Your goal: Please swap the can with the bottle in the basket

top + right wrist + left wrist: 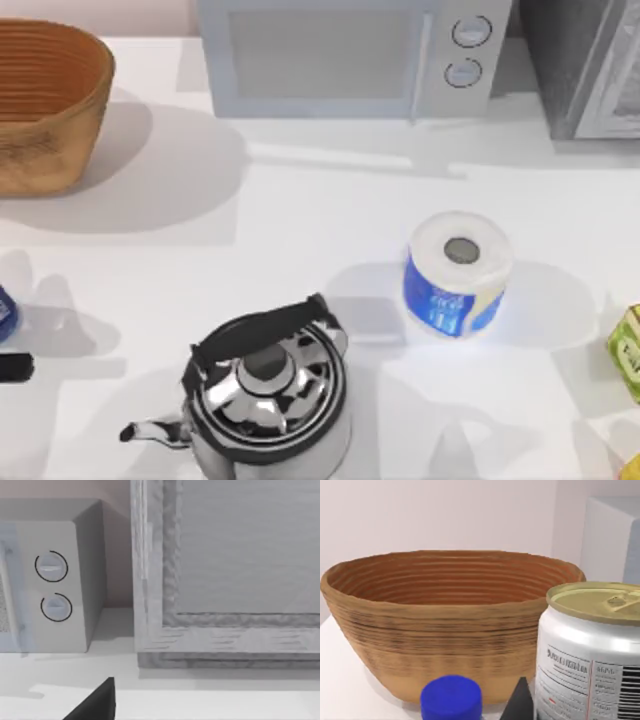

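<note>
The basket [45, 105] sat at the surface's [300, 200] 10 o'clock corner. The bottle [4, 312] showed as a blue edge at 9 o'clock. In the left wrist view the can [592, 650] and the bottle's blue cap stood close in front of the left hand [520, 705], with the basket's wall just behind them. Neither stood visibly inside the basket, whose floor was hidden. I could not tell whether the left hand was wide or narrow, and the same held for the right hand [97, 702], which was parked facing the grey box at the back right corner.

The main risk, as I judged it, was crowding. With can and bottle so near each other, a reach for one could nudge the other over or roll it off the 9 o'clock edge. The can's smooth round side might slip in a shallow or off-centre grip. The basket's rim stood high, so a low carry could strike it and push the basket away. The roll [457, 272] at 4 o'clock could be mistaken for the can, and the kettle [265, 390] at 7 o'clock would obstruct any sweep from the right arm.
</note>
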